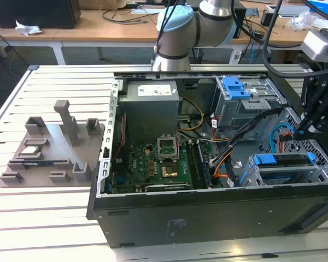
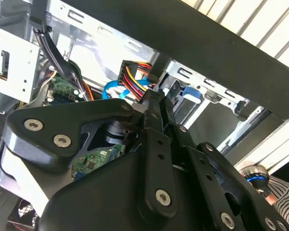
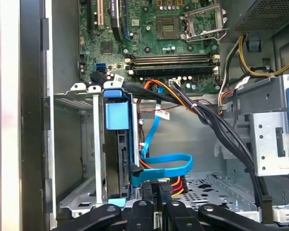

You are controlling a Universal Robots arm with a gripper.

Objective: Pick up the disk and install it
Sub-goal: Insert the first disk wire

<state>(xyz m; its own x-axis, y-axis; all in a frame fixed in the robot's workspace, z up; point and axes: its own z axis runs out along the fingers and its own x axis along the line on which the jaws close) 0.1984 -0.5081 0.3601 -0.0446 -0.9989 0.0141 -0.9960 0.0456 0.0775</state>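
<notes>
In the first wrist view the black metal hand (image 3: 156, 199) is nearest, its fingers close together; whether they grip anything I cannot tell. Just beyond it the blue-framed silver disk (image 3: 119, 144) stands on edge in the grey metal drive cage (image 3: 82, 144), beside a looping flat blue cable (image 3: 166, 163), with the green motherboard (image 3: 154, 43) farther off. The exterior view shows the open black computer case (image 1: 208, 213) on the slatted white desk (image 1: 38, 229), and a grey plastic parts tray (image 1: 49, 155) at its left.
</notes>
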